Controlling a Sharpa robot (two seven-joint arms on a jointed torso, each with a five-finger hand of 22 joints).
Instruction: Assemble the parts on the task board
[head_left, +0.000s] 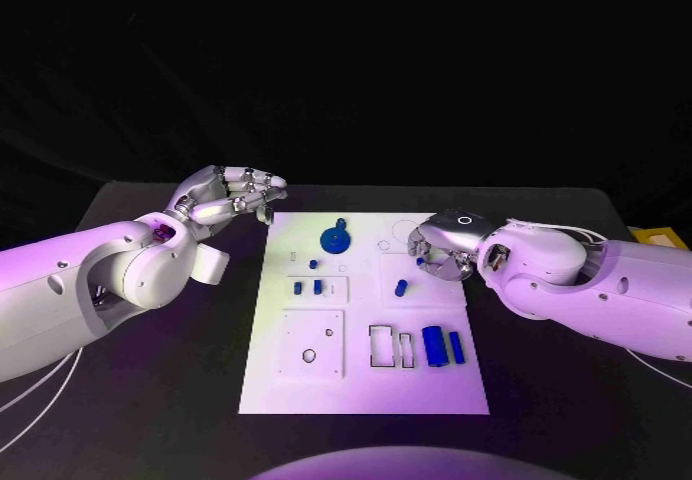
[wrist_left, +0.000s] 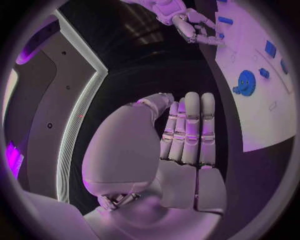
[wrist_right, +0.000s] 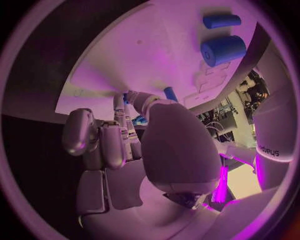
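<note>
The white task board (head_left: 361, 385) lies mid-table. My right hand (head_left: 440, 245) hovers over its upper right part, and thumb and finger are part open, not holding the small blue part (wrist_right: 139, 120) seen under the hand (head_left: 421, 262). A blue peg (head_left: 401, 288) lies just in front of that hand. A round blue disc (head_left: 335, 238) sits near the board's far edge. Small blue pegs (head_left: 307, 287) stand left of centre. Two blue cylinders (head_left: 444, 346) lie at the right beside rectangular slots (head_left: 384, 345). My left hand (head_left: 231, 195) hovers off the board's far left corner, holding nothing, its fingers (wrist_left: 190, 130) partly bent.
The black table (head_left: 173, 400) surrounds the board, with bare surface at both sides and in front. A yellow object (head_left: 652, 237) lies at the table's far right edge. A square white plate (head_left: 313, 345) with small holes sits on the board's left half.
</note>
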